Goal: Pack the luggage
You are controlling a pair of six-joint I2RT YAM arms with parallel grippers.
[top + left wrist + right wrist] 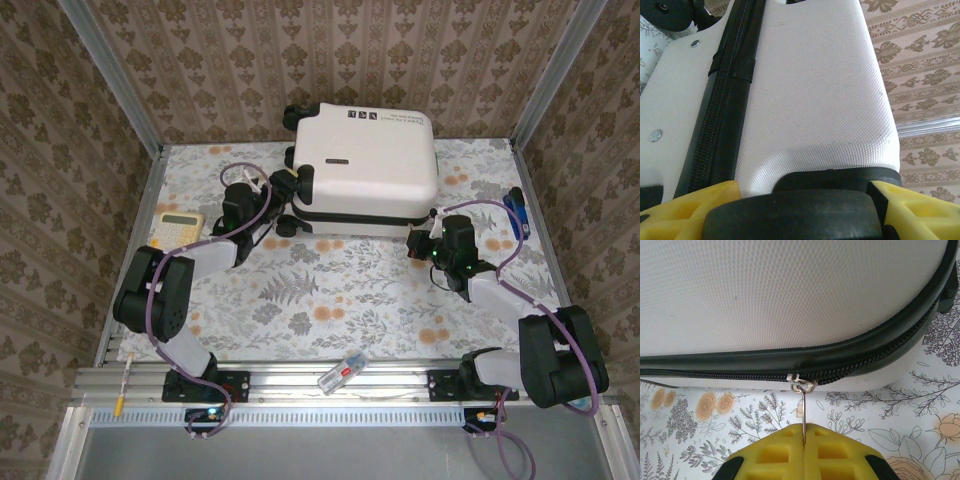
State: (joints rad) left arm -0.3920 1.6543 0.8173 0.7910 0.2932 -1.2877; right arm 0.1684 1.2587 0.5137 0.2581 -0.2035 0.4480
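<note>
The luggage (365,165) is a white hard-shell suitcase lying flat and closed at the back middle of the table. My left gripper (285,188) is at its left end. In the left wrist view the yellow fingers (690,210) stand on either side of a black caster wheel (790,215) and press against it, with the white shell (815,90) beyond. My right gripper (418,240) is at the suitcase's front right edge. Its pads (770,455) are shut on the thin metal zipper pull (803,410), which hangs from the slider (801,384) on the black zipper.
A yellow calculator (178,226) lies left of the suitcase. A blue object (516,212) lies near the table's right edge. A small clear and red item (342,371) and a pen (124,385) rest on the front rail. Metal frame posts stand at the corners.
</note>
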